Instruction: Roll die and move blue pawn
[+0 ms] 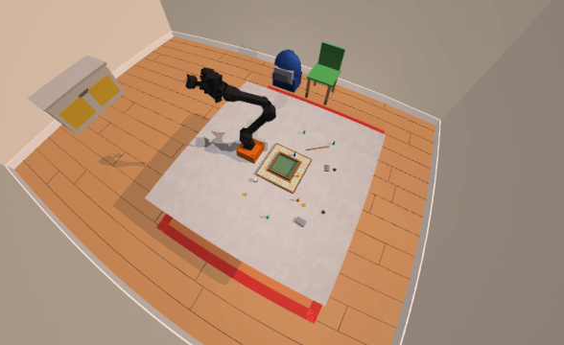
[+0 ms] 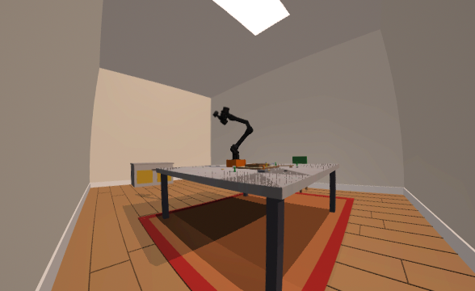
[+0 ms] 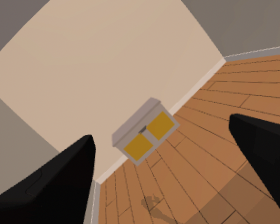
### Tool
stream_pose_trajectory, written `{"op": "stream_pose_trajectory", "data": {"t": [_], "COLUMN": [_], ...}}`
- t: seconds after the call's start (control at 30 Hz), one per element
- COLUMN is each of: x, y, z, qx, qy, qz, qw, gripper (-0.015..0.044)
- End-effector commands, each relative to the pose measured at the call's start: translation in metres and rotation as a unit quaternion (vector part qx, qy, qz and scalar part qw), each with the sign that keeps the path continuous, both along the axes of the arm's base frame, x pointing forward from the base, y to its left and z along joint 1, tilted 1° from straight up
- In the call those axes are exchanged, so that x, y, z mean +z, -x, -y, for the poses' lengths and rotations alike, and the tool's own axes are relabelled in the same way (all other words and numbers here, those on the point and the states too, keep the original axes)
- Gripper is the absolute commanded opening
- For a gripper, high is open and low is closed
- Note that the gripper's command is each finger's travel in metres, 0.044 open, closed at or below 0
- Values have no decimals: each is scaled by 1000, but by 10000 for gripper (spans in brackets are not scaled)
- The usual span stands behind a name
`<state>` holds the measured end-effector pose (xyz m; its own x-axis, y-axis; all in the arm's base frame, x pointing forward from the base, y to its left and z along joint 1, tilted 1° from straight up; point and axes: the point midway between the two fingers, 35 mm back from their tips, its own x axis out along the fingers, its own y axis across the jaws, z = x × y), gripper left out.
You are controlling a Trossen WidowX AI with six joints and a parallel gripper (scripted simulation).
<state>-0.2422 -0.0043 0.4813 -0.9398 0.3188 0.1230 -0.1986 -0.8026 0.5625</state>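
My gripper (image 1: pixel 191 82) (image 2: pixel 217 115) (image 3: pixel 163 131) is open and empty. It is raised high, off the table's back left side, and points away from the game toward the wall cabinet. The square game board (image 1: pixel 265 171) (image 2: pixel 258 165) lies on the table just right of the arm's orange base (image 1: pixel 250 150). A green tray (image 1: pixel 283 165) fills its middle. The small blue pawn (image 1: pixel 294 154) stands on the board's far edge track. A small white piece (image 1: pixel 253 179), seemingly the die, lies on the table just off the board's left corner. Its pips are too small to read.
Green pawns (image 1: pixel 304 130) (image 1: pixel 334 143) (image 1: pixel 267 217), orange pieces (image 1: pixel 245 195) (image 1: pixel 303 204), black pieces (image 1: pixel 335 169) (image 1: pixel 323 211), a wooden stick (image 1: pixel 317 148), a brown block (image 1: pixel 327 168) and a grey block (image 1: pixel 300 221) lie scattered on the table. A cabinet (image 1: pixel 78 93) (image 3: pixel 145 135) stands by the wall.
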Motion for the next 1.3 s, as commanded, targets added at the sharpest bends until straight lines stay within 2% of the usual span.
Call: {"op": "stream_pose_trajectory", "data": {"t": [0.0, 0.13, 0.33, 0.57, 0.73, 0.93, 1.1, 1.27], "x": [-1, -28, -82, -149, -202, -267, -318, -366], "y": [1, 19, 23, -16, -65, -140, -212, -275], "z": [2, 50, 139, 235, 287, 321, 326, 308], "qx": [4, 80, 224, 385, 477, 556, 595, 600], "qy": [-4, -98, -274, -464, -587, -706, -766, -793], "qz": [3, 64, 137, 149, 127, 70, -6, -89], "qw": [1000, 990, 925, 784, 641, 434, 244, 46], "gripper": [374, 275, 275, 275, 275, 275, 275, 275]}}
